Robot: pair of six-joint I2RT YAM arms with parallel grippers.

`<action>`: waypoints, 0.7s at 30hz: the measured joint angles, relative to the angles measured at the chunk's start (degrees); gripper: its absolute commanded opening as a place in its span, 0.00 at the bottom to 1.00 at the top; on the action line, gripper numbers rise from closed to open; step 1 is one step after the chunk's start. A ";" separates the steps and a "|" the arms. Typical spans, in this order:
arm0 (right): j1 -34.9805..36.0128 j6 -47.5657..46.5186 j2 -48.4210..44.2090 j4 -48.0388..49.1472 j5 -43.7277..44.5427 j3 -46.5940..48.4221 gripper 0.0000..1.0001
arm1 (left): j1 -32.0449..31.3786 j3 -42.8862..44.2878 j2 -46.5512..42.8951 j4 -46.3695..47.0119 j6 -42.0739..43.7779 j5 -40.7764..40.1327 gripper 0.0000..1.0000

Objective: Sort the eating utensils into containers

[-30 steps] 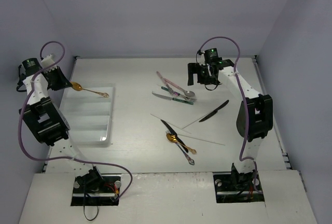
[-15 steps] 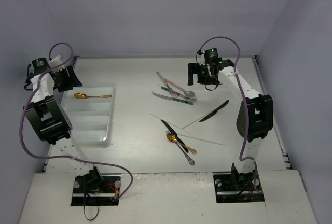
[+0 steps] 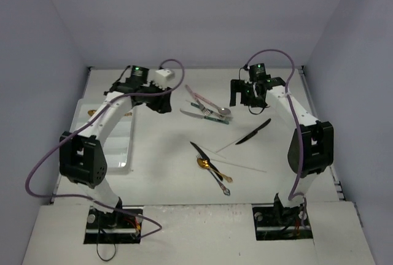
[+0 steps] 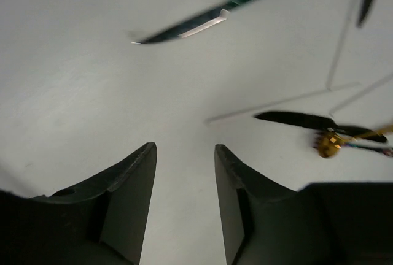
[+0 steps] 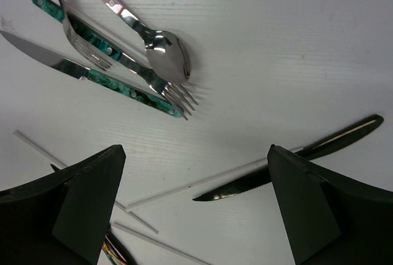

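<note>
The white tray [image 3: 113,148] lies at the left, and a gold spoon [image 3: 92,113] rests in its far compartment, partly behind my left arm. My left gripper [image 3: 164,107] [image 4: 184,148] hovers over bare table right of the tray, open and holding nothing. Ahead of it lie a green-handled knife [image 4: 202,26], a black knife [image 4: 307,121] and another gold spoon [image 4: 328,145]. My right gripper [image 3: 247,102] [image 5: 195,148] stands wide open above a black knife [image 5: 295,161] and a pale stick [image 5: 209,182]. A pink-handled spoon [image 5: 153,41] and a green-handled fork [image 5: 132,69] lie just beyond.
Mid-table, a black knife [image 3: 199,150], a gold spoon [image 3: 209,167] and another utensil lie crossed in a pile, with pale sticks [image 3: 239,164] beside them. Grey walls close in the table on three sides.
My left gripper let the gold spoon go into the tray, opened, and the arm swung right to mid-table. My right gripper shifted slightly right and stayed open.
</note>
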 measured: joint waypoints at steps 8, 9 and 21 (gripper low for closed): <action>-5.13 3.28 -3.87 0.05 1.57 -2.41 1.00 | -11.78 -12.99 1.35 2.16 -6.78 4.62 0.31; -5.61 3.47 -4.09 0.05 1.63 -2.56 1.00 | -12.10 -14.34 1.35 2.63 -7.60 4.62 0.31; -6.27 4.00 -7.34 -0.26 1.19 -6.92 1.00 | -20.28 -19.47 1.39 11.01 -11.13 7.21 0.19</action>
